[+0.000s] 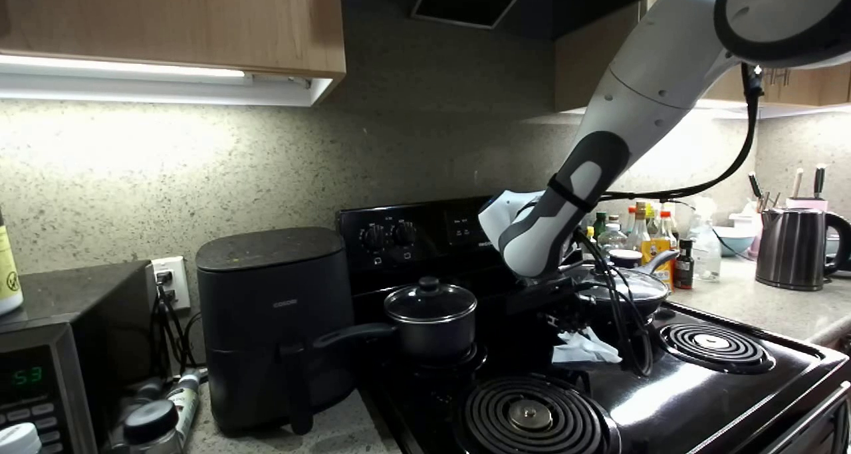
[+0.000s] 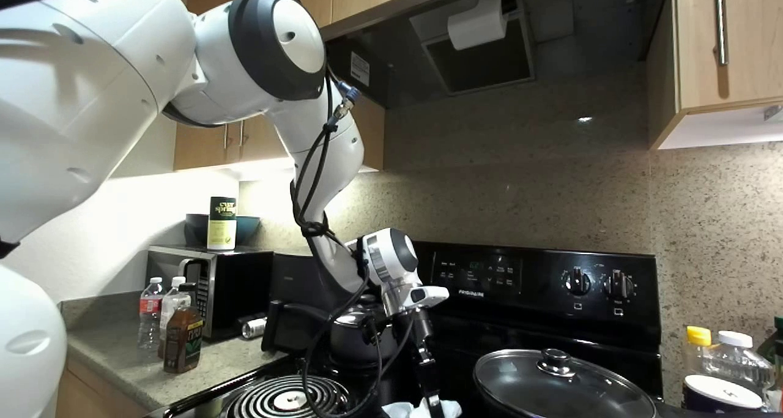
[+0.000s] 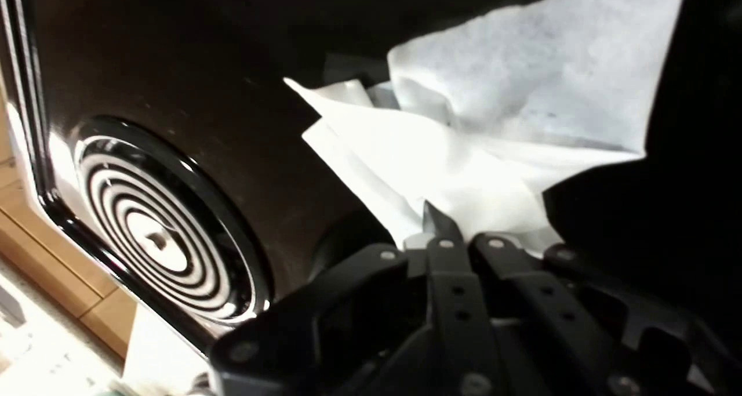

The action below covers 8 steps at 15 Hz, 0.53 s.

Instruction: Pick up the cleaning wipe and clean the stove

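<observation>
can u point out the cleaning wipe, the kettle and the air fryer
Cleaning wipe [image 3: 458, 158]: wrist view, on its bright, creased middle.
Kettle [image 1: 790, 249]: in an exterior view, on its metallic body.
Air fryer [image 1: 272, 331]: in an exterior view, on its black front.

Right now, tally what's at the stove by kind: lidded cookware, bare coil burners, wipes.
Lidded saucepan: 1
Lidded frying pan: 1
Bare coil burners: 2
Cleaning wipe: 1
Total: 5
</observation>
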### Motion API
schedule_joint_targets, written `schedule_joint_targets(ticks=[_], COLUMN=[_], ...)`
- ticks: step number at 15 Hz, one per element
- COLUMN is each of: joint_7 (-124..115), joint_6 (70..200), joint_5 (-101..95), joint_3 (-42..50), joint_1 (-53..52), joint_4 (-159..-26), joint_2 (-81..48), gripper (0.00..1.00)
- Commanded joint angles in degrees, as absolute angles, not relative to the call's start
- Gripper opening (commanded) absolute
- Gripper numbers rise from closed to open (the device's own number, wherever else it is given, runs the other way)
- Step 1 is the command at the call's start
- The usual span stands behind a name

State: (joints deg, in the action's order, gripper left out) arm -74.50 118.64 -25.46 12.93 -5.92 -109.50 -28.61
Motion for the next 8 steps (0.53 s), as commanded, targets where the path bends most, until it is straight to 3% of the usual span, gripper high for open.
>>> schedule_joint_targets(ticks=[1, 8], joint_7=[-75.8, -76.1], joint_6=[114.7, 113.9], joint_5=[-21.8, -23.3], joint_3=[11.5, 11.0], joint_1=[-5.0, -4.6], joint_4=[-118.5, -118.0], joint_2=[-22.1, -23.1], gripper=[0.00, 0.02])
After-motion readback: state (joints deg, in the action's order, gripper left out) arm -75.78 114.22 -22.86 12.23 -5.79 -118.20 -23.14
